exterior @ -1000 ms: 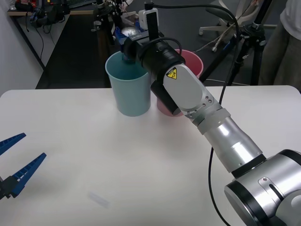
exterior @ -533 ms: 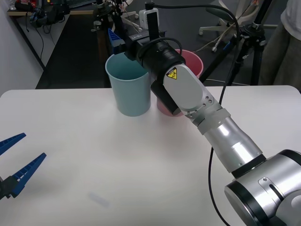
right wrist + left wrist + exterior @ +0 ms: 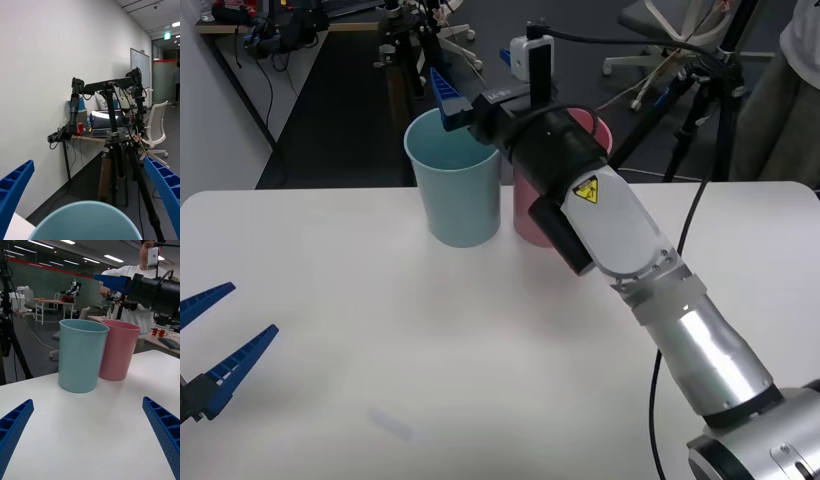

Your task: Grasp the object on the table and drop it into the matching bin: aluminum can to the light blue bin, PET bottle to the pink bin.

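Right end effector [image 3: 448, 98] is hovering over the far rim of the light blue bin [image 3: 453, 195], fingers spread apart and gripping nothing; no can is visible on the bench [image 3: 330, 300], so it is presumably lying inside that bin. Pulling the arm back carelessly could be knocking the pink bin [image 3: 525, 215] over. Left end effector [image 3: 210, 345] is idling open at the near-left edge

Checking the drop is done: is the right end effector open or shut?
Open. The right end effector, above the blue bin, has its fingers spread wide apart with nothing between them.
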